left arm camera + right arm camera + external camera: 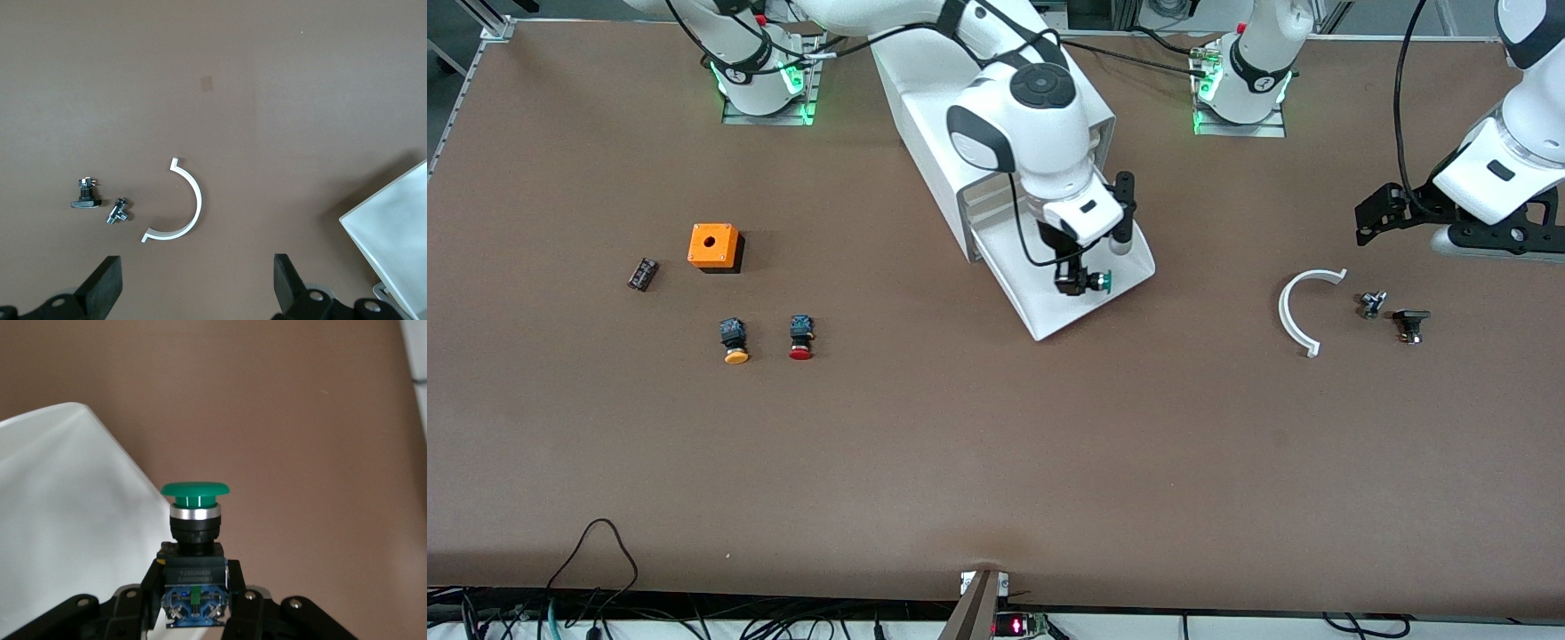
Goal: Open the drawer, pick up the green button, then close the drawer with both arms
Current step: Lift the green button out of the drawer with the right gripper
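the small push button with a round green cap and black-blue body [194, 540] sits pinched between the jaws of the right gripper [1074, 282], held over the open white tray drawer [1049, 307], the lowest one of the big white box cabinet [934, 116] and drawn out toward the front camera. the left gripper [198, 287] hangs with its jaws spread wide over the brown surface [996, 444] toward the left arm's end, above a white curved plastic piece [183, 203], a small silver metal part [119, 211] and a black flat-based component [85, 197]. toward the right arm's end lie an orange box [714, 245], a yellow-capped button [735, 341] and a red-capped button [801, 339].
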`<state>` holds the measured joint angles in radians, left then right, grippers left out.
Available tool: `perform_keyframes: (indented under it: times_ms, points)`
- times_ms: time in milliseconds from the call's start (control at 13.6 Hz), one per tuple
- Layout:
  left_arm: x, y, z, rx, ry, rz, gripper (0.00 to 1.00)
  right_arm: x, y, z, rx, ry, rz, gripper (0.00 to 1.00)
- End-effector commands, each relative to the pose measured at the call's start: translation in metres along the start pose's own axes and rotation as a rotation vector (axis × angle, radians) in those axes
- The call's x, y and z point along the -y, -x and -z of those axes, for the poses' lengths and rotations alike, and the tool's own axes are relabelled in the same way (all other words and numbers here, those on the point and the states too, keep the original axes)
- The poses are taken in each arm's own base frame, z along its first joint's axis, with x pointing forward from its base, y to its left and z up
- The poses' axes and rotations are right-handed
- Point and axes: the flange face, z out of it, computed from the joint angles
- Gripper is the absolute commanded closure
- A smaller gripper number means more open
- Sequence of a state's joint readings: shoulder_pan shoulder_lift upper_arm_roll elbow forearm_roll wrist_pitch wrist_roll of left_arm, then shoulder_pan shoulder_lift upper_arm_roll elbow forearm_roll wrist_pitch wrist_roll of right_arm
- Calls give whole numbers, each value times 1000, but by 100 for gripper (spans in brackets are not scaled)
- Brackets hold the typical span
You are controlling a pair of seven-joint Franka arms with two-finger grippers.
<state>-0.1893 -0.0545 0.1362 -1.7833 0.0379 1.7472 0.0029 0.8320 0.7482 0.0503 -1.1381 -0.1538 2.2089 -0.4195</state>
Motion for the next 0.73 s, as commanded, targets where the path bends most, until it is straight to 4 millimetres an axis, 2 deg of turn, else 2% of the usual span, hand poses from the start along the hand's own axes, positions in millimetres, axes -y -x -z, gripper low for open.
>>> perform_keyframes:
  times_ms: [0,73,293,514,660]
  points:
    - [-9,-4,6,7,-18,-4,0,-51,49,11,36,9,-194,69]
    - [-12,-3,7,5,-18,-7,0,-65,64,11,50,9,-279,69]
    - [-12,-3,7,5,-18,4,0,-87,118,0,116,13,-600,69]
    - [-11,-2,6,19,-18,5,0,-119,182,-19,197,20,-837,69]
    - [-12,-1,5,22,-19,4,0,-130,221,-33,256,20,-1001,69]
